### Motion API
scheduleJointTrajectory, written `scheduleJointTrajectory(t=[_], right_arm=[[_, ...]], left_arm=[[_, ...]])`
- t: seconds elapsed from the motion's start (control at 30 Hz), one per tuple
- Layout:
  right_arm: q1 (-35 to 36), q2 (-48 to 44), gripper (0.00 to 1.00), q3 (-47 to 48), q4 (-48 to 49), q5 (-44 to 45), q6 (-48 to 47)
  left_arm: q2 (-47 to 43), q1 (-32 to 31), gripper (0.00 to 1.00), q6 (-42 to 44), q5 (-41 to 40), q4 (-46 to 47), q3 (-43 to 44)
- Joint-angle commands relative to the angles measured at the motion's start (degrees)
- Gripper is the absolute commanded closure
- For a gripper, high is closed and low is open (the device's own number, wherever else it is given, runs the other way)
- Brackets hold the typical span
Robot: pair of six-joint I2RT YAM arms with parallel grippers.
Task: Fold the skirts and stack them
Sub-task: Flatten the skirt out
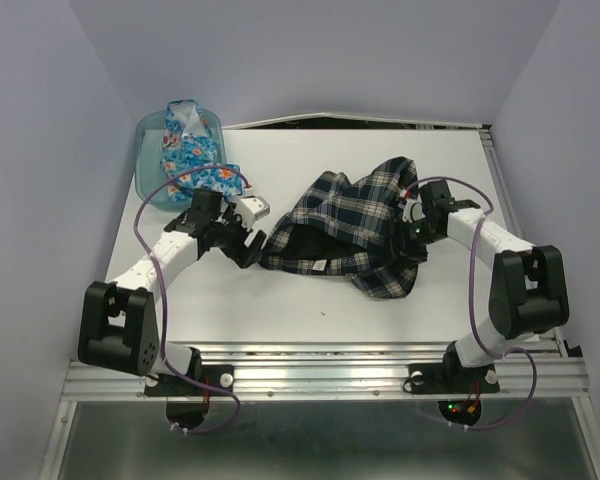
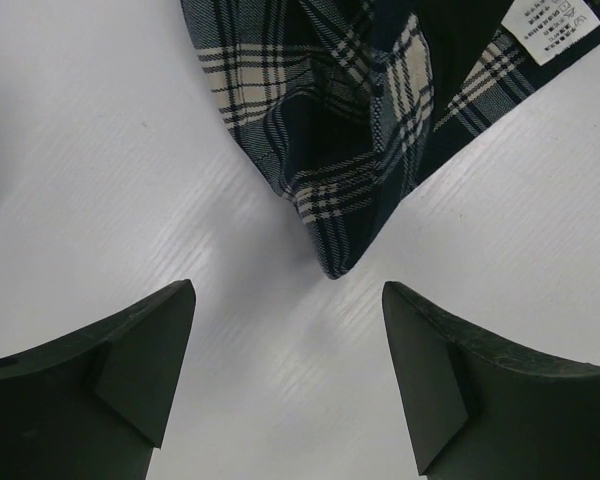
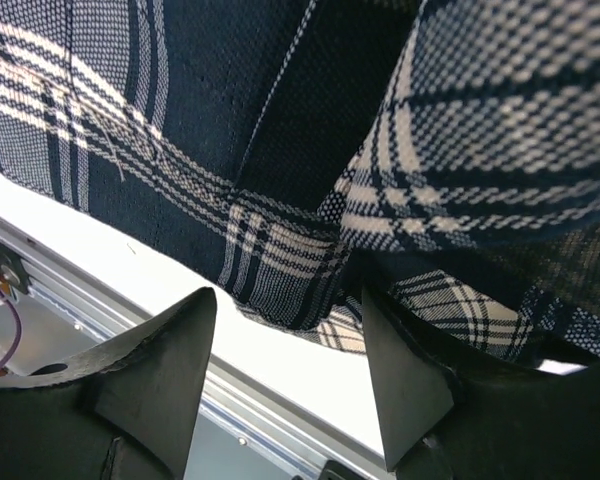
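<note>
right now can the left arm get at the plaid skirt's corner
Probably yes: the left pincer is open, and a corner of the plaid skirt lies just ahead of it, with only bare table between them.

Sewn to the dark inner side of the plaid skirt [image 2: 330, 130], at the top right of the left wrist view: one white tag [image 2: 546, 26]. Carries several short rows of tiny dark print, possibly care symbols among them, all too small and blurred to read. Appears in the top view only as a white speck on the skirt's near edge, illegible there too. No other lettering or numbers legible.
</note>
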Motion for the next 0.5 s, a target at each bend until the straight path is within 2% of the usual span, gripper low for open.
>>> scheduleJointTrajectory(t=[0.0,0.13,0.27,0.37,0.4,0.47], right_arm=[[-0.21,0.34,0.34,1.75,3.04,0.95,0.75],[-0.21,0.60,0.36,2.19,4.10,-0.80,1.09],[-0.21,1.04,0.55,3.50,4.28,-1.77,1.27],[-0.74,0.69,0.67,4.12,4.19,-2.56,1.54],[-0.74,0.34,0.76,4.47,4.10,-2.82,1.62],[-1.27,-0.80,0.83,5.00,4.10,-3.53,1.71]], left_arm=[[-2.69,-2.16,0.12,2.46,0.28,2.05,-2.16],[-1.46,-4.18,0.12,1.50,-1.30,5.30,-2.43],[0.65,-6.38,0.17,0.36,-6.55,9.24,-2.43],[2.40,-7.18,0.36,-1.40,-12.89,13.04,-1.82],[3.11,-7.26,0.47,-1.93,-14.04,13.56,-1.38],[3.29,-7.26,0.56,-2.81,-17.02,14.45,-0.50]])
